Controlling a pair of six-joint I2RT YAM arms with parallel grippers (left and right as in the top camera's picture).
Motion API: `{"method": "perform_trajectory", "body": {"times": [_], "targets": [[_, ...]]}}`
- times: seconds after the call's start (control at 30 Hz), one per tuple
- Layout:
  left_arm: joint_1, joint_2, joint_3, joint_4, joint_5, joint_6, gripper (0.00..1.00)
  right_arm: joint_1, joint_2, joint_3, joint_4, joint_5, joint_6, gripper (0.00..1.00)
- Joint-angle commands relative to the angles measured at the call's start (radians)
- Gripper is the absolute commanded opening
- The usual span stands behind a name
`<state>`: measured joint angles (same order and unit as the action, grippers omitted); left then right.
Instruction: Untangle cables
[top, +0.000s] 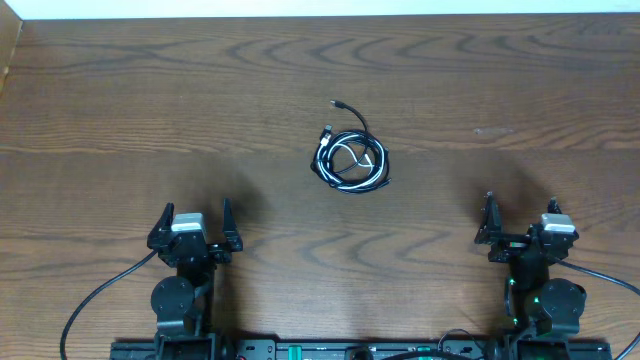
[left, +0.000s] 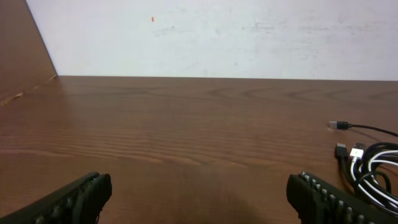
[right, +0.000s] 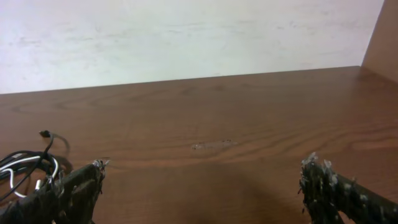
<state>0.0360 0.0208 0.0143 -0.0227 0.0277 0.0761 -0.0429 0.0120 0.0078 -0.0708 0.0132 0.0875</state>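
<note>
Right now the cables (top: 350, 160) lie in one small tangled coil on the bare wooden bench (top: 120, 100), roughly midway between the two arms and farther out than both. The coil mixes black loops with a white cord (top: 358, 158) threaded through its middle. One black strand leaves the coil on its far side and ends in a small plug (top: 338, 103) resting on the wood just beyond the bundle.

The left tool (top: 196, 215) sits at the near left, released, its two fingers spread wide with nothing between them. From the left wrist camera the same tool (left: 199, 199) frames empty wood, and the cables (left: 373, 168) show at the right edge, well apart from the fingers (left: 74, 199).

The right tool (top: 520, 215) sits at the near right, also released and empty. In its wrist view the tool (right: 202, 186) stands wide apart, with the cables (right: 25, 165) showing at the far left edge behind its left finger. A faint pale scuff (right: 214, 145) marks the wood ahead of it. A white wall (left: 217, 37) rises beyond the far edge.
</note>
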Motion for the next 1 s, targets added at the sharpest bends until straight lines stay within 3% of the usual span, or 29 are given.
{"method": "perform_trajectory", "body": {"times": [0.0, 0.97], "targets": [[-0.005, 0.003, -0.010, -0.045, -0.013, 0.006, 0.95, -0.003, -0.003, -0.002, -0.004, -0.005, 0.005, 0.99], [-0.005, 0.003, -0.010, -0.018, -0.014, 0.006, 0.95, -0.003, -0.003, -0.002, -0.004, -0.005, 0.005, 0.99]]}}
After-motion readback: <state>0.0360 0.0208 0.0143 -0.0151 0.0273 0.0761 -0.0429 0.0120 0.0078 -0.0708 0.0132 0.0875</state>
